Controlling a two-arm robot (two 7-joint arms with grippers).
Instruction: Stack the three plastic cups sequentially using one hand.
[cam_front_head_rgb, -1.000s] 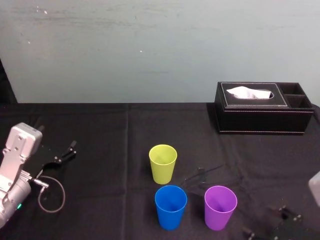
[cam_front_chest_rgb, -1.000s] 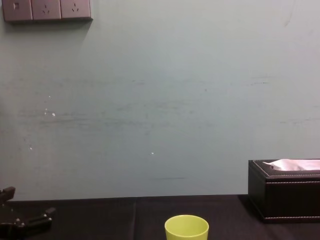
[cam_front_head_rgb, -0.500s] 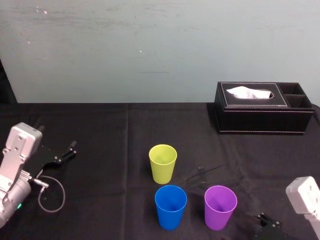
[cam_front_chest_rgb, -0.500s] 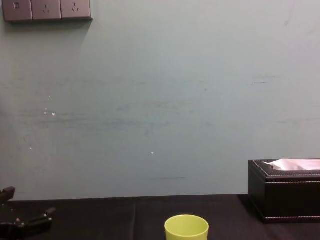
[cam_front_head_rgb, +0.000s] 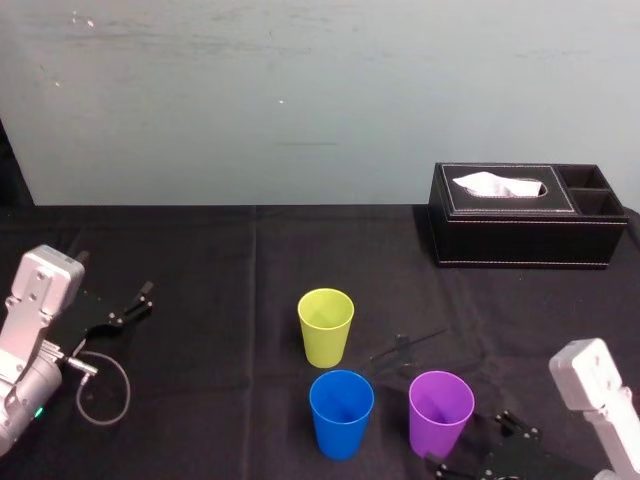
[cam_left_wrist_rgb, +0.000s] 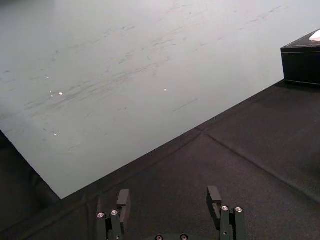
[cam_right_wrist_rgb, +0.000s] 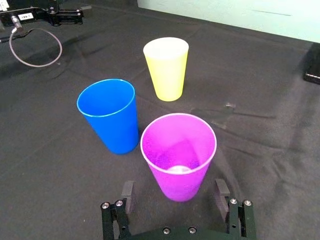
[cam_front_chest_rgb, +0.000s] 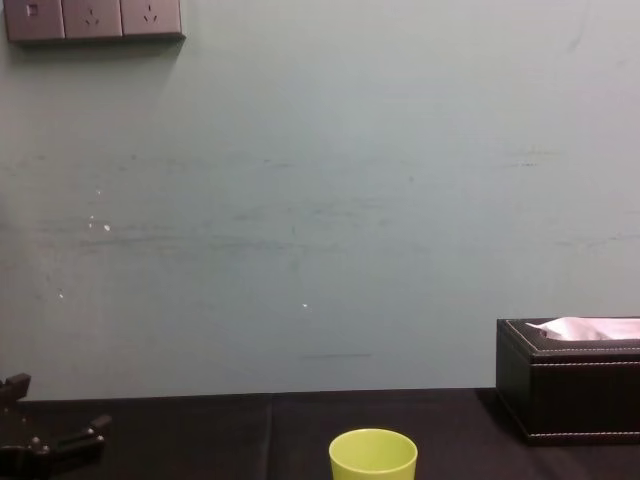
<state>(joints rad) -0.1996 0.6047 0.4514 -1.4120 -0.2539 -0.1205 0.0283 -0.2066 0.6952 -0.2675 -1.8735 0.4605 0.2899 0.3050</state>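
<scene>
A pale green wall (cam_front_head_rgb: 300, 100) backs a desk (cam_front_head_rgb: 200, 260) draped in black cloth, with a black tissue box (cam_front_head_rgb: 525, 228) set far back on the robot's right. The three cups stand upright, mouths up, none touching. The yellow-green cup (cam_front_head_rgb: 326, 327) is farthest back, the blue cup (cam_front_head_rgb: 341, 413) is nearer the robot, and the purple cup (cam_front_head_rgb: 441, 414) sits just beside the blue one on its right. The right hand (cam_right_wrist_rgb: 174, 189) is low over the cloth to the near right of the purple cup. Its two fingers are spread wider than the cup and nothing is held; the cup stands just ahead of the gap rather than inside it. The left hand (cam_left_wrist_rgb: 168, 195) lies parked at the desk's left edge by a loop of cable (cam_front_head_rgb: 100, 390), fingers apart and empty. I'd say this is the approach to the first pick, and no stacking is done yet. The next move looks to be a short push forward until the fingers flank the purple wall. Then comes a gentle squeeze, since the smooth taper could slip, and a lift clear of the rims before lowering into a neighbour. Compared with a second ago, the right arm has swung in from the lower right corner towards the purple cup. The cups and the left arm have stayed where they were.
</scene>
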